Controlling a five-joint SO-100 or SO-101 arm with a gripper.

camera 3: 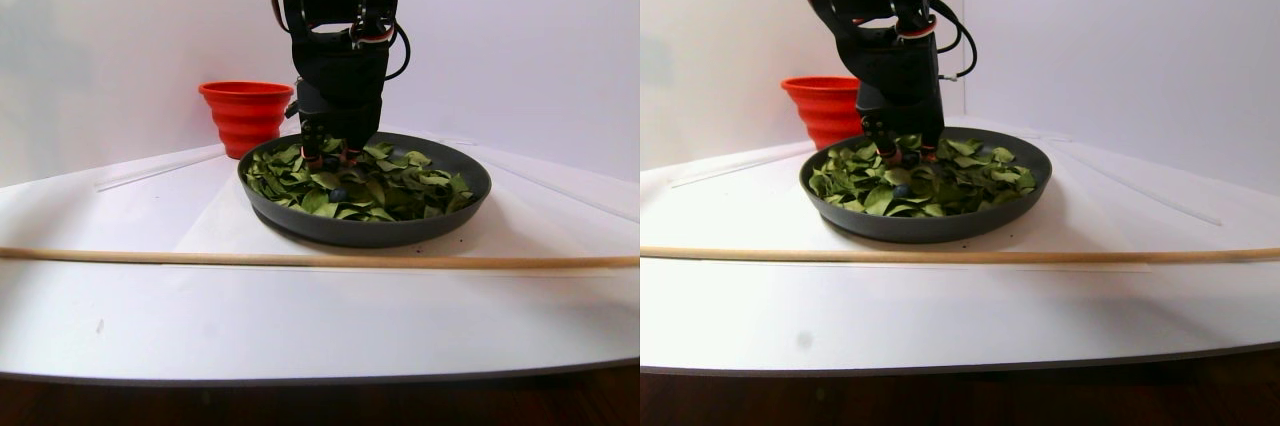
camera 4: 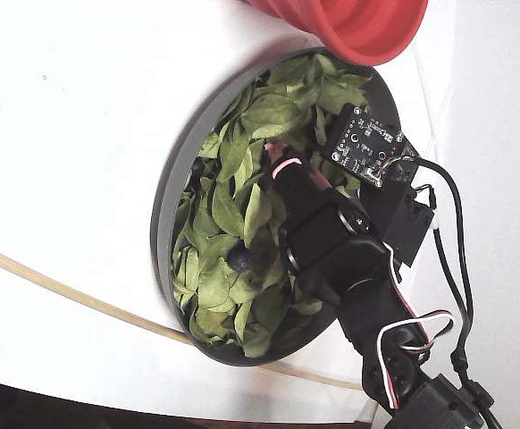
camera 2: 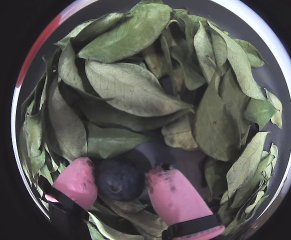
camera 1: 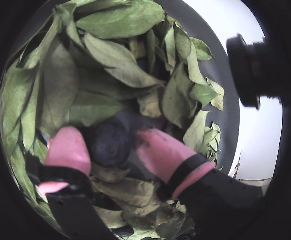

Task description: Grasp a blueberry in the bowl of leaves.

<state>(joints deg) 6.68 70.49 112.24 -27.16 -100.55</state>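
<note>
Low in both wrist views, the robot's hand (camera 2: 119, 186), with two pink padded fingers (camera 2: 75, 182) on a black frame, sits down among the leaves with a dark, round, matte blueberry (camera 2: 119, 179) between the pads. The jaws stand at a narrow gap, hardly wider than the berry. In a wrist view the pads flank it closely on either side (camera 1: 110, 142), but whether they already press on it cannot be told. The step in hand looks like the closing of the grasp. The next move calls for bringing the fingers gently together on the berry without squashing it or pinching a leaf, then lifting straight up.

Around the berry, filling the middle and upper parts of both wrist views, lie the many small oval green leaves (camera 2: 130, 87), some glossy, some dull and brownish, heaped in the wide, shallow, dark grey round bowl (camera 2: 280, 80), whose bare inner wall shows at the right edge.

In the fixed view, a second dark berry (camera 4: 240, 259) lies on the leaves left of centre, apart from the hand.

Farther off, in the stereo pair view, a red ribbed cup (camera 3: 245, 111) stands behind the bowl at upper left on the white bench (camera 3: 320, 316); what it holds cannot be seen. A thin pale wooden rod (camera 3: 300, 259) crosses the bench in front.
</note>
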